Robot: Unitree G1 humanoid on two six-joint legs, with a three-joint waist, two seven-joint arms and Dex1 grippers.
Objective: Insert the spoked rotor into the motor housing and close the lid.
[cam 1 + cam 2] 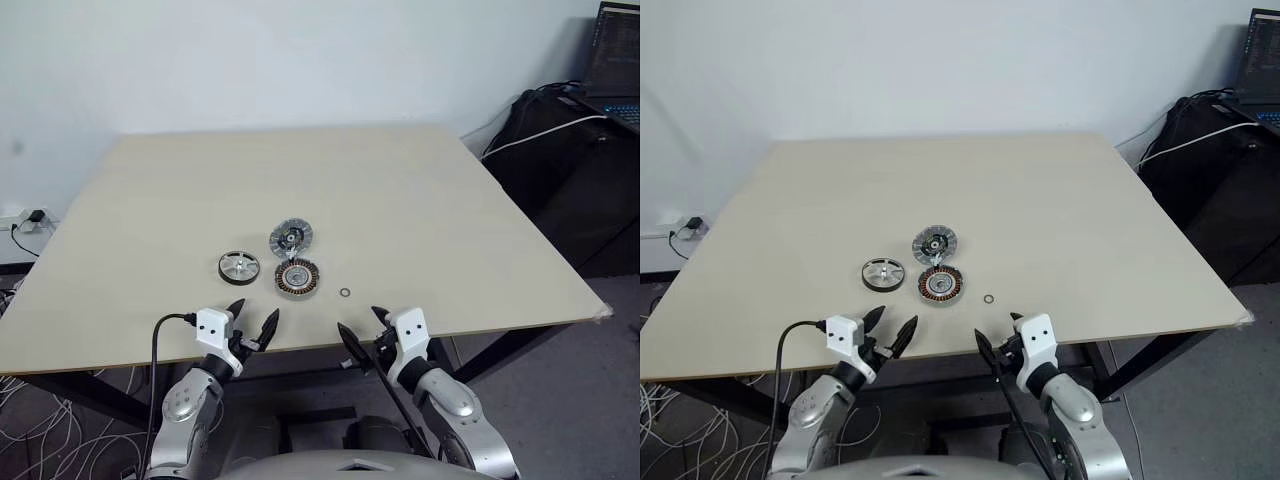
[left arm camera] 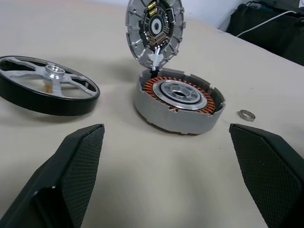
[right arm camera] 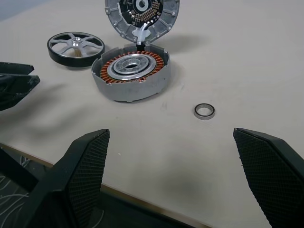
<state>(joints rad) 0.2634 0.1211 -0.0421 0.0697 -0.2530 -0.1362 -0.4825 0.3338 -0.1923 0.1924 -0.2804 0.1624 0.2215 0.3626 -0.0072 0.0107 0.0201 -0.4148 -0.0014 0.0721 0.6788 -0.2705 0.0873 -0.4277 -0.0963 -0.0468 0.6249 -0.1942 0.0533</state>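
Note:
The spoked rotor (image 1: 238,267) lies flat on the table, a silver wheel with a dark rim, just left of the motor housing (image 1: 297,277). The housing's copper windings ring a silver centre and face up, uncovered. Behind the housing the lid (image 1: 291,238) stands tilted up on its edge, its dark inner face toward me (image 2: 154,28), joined to the housing by short white wires. My left gripper (image 1: 254,312) hovers open at the table's near edge, short of the rotor. My right gripper (image 1: 360,322) is open too, short of the housing and to its right. Neither touches anything.
A small metal ring (image 1: 345,293) lies on the wooden table (image 1: 420,190) right of the housing. Dark equipment and a white cable (image 1: 545,135) sit off the table's right side, with a laptop (image 1: 615,60) at the back right. A wall stands behind.

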